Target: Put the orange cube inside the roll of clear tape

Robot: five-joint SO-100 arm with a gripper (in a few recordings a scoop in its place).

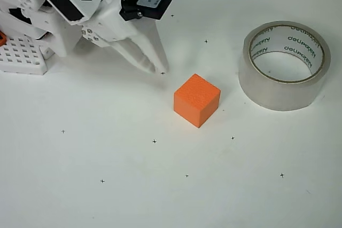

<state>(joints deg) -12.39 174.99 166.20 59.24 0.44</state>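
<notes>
In the overhead view the orange cube (196, 100) rests on the white table near the middle, free of any contact. The roll of clear tape (284, 65) lies flat to the right of the cube, its hole facing up and its white core printed with green lettering. My white gripper (155, 68) points down-right from the upper left, its tips a short way up-left of the cube. Its two fingers lie close together with only a thin gap between them, and nothing is held.
A white perforated block (21, 56) with a small orange piece sits at the left edge beside the arm's base. Small black cross marks dot the white table (160, 185). Open surface stretches across the lower half.
</notes>
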